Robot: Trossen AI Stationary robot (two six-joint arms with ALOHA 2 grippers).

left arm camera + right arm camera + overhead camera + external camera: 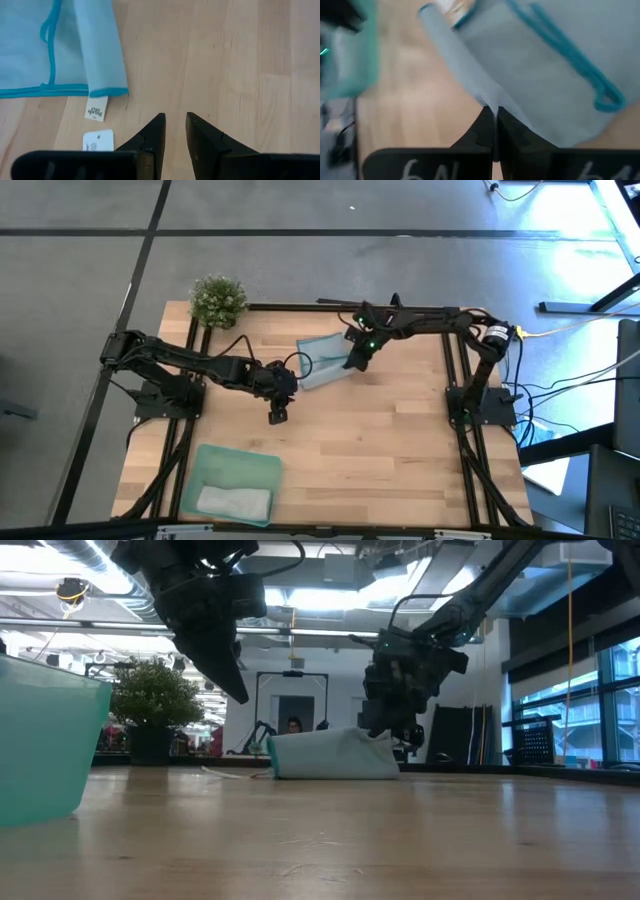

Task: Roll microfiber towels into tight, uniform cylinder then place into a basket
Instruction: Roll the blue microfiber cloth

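The light blue microfiber towel (320, 362) with a teal hem lies partly folded on the far middle of the table, its white tag (96, 107) at one corner. My right gripper (354, 362) is shut on its right side. My left gripper (278, 416) hangs above bare wood just near-left of the towel, slightly open with nothing between its fingers (156, 131). The mint-green basket (215, 460) stands at the near left with a pale grey rolled towel (235, 502) lying in it. My right gripper pinches a raised ridge of the blue towel (489, 100) between its two shut fingers, at the towel's right end. The fingers slant down from the table's far right. That end is drawn up a little (385, 743); the rest of the towel (330, 758) lies on the table.
A small potted plant (217, 298) stands at the far left corner. The basket wall (45, 740) rises at the near left in the low view. Bare wood (380, 450) spreads over the table's middle and near right.
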